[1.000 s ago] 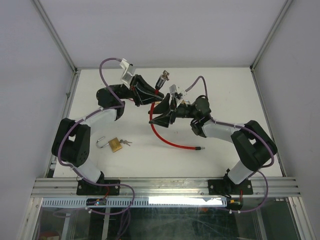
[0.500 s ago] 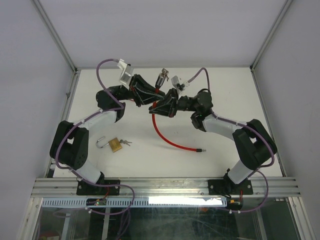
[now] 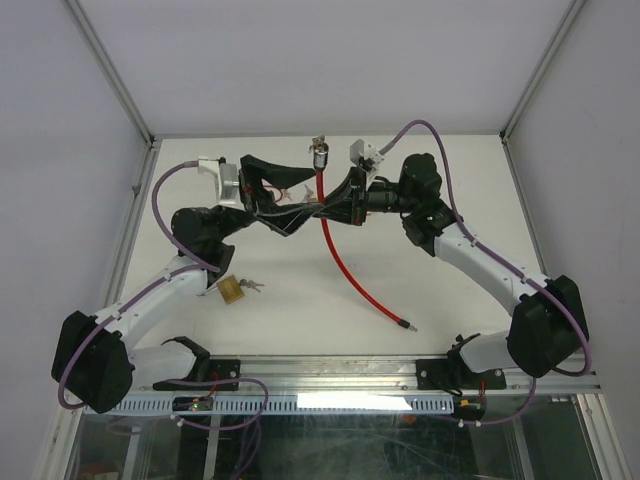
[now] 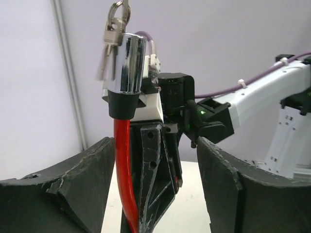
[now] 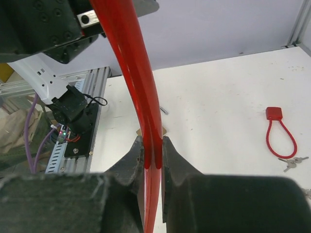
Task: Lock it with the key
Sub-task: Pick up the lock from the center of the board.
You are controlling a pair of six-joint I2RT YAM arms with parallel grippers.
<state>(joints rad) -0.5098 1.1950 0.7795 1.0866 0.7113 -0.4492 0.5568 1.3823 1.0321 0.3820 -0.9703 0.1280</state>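
A red cable lock [image 3: 340, 262] hangs in the air; its chrome cylinder [image 3: 320, 157] is at the top with the key [image 3: 318, 141] in it. My right gripper [image 3: 342, 200] is shut on the red cable [image 5: 151, 145] just below the cylinder. My left gripper [image 3: 298, 203] faces it from the left, open. In the left wrist view the cable [image 4: 124, 184] and the right gripper's fingers [image 4: 156, 179] stand between my left fingers [image 4: 80, 189]. The cylinder [image 4: 127, 63] and keys [image 4: 115, 26] rise above them. The cable's free end [image 3: 407, 325] hangs in the air over the table.
A brass padlock [image 3: 231, 290] with its keys [image 3: 251, 286] lies on the table at the left. A small red loop lock [image 5: 279, 131] with keys [image 5: 290, 163] lies on the table in the right wrist view. An aluminium rail [image 3: 330, 372] runs along the near edge.
My left gripper has opened and let go of the cable. My right gripper shut on the cable and carried it up and back. The left arm's elbow has swung out to the left.
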